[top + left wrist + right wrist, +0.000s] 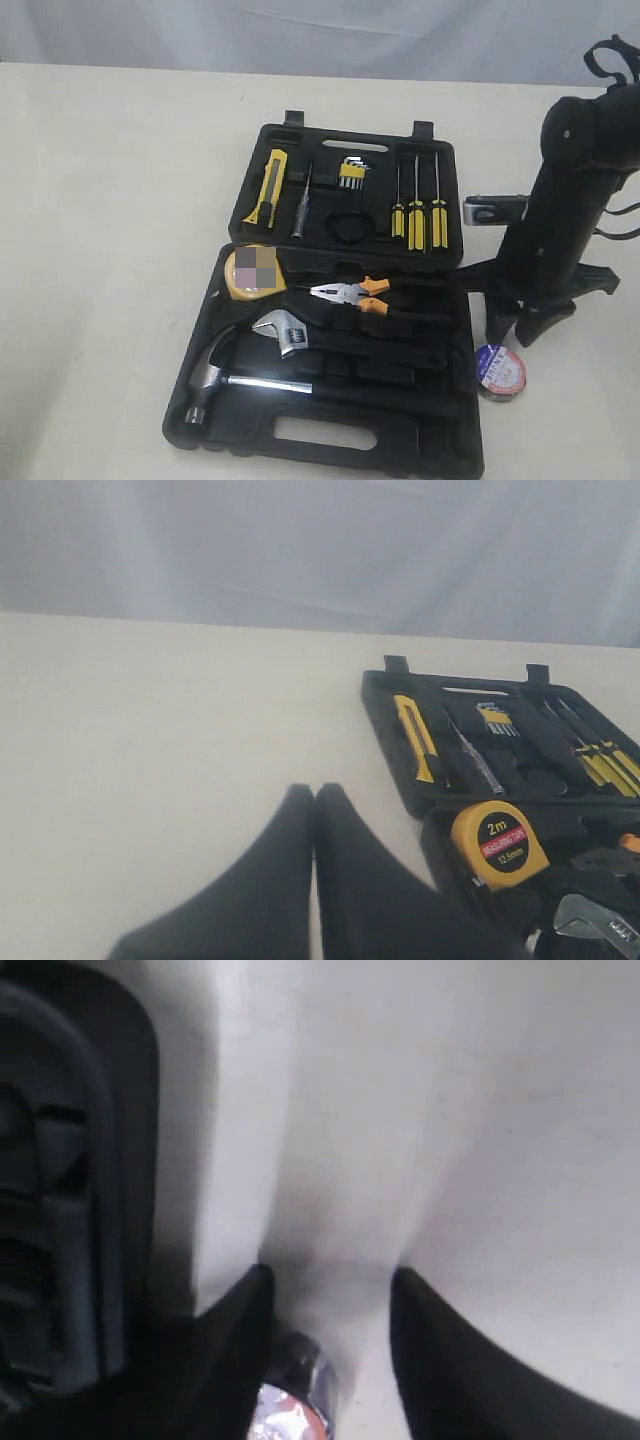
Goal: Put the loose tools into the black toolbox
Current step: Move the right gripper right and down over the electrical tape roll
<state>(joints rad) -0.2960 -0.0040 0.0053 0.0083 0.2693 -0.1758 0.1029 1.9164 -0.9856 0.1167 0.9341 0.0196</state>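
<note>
- Hovering just behind and above the black tape roll with the right gripper: jaws parted partway, only bare table between them, nothing held. Probably lined up to straddle the roll.
- Lying flat, label up, just beside the right edge of the black toolbox, and so the one loose tool not yet inside.
- Seated in moulded recesses of the near half: steel hammer and adjustable wrench, then orange-handled pliers and yellow tape measure. Shaped slots, presumably to stop shifting.
- Clipped into the far half: utility knife, hex keys and three screwdrivers.
- Left open among them, a round recess, judged the roll's proper seat.
- Parked raised, left of the case, the left gripper: fingers pressed together on nothing, seemingly kept clear of the working side.
- Underneath, a plain cream table, matte and uncluttered.
- Beyond, a pale grey-white backdrop, softly creased.
</note>
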